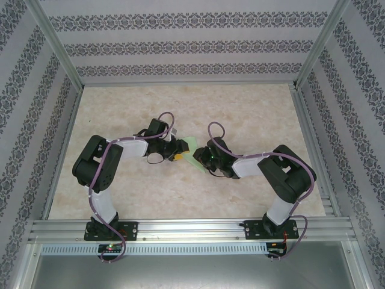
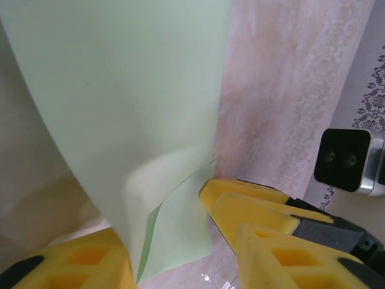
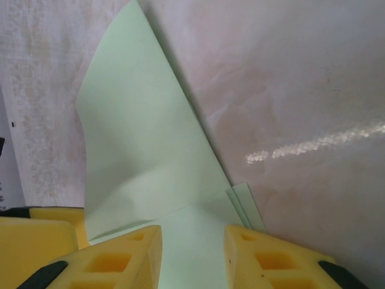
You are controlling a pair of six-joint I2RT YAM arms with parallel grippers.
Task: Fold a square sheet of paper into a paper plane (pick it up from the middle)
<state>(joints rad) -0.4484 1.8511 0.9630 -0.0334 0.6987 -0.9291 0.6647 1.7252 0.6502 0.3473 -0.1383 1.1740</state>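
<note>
The pale green sheet of paper (image 1: 191,149) sits mid-table between my two grippers, folded into layered flaps. In the left wrist view the paper (image 2: 120,102) rises curved and tall. Its lower flaps hang in the gap of my left gripper (image 2: 165,223), whose yellow fingers (image 2: 252,208) stand apart; one tip is close to the paper's edge. In the right wrist view the paper (image 3: 138,150) tapers to a point away from me, with thin layered edges on its right side. My right gripper (image 3: 192,259) straddles its near part, with paper showing in the gap between the open fingers.
The pale marble tabletop (image 1: 252,114) spreads around the paper, with free room behind and to both sides. Patterned walls (image 1: 180,45) and metal posts enclose it. The other arm's camera housing (image 2: 343,159) shows at the right of the left wrist view.
</note>
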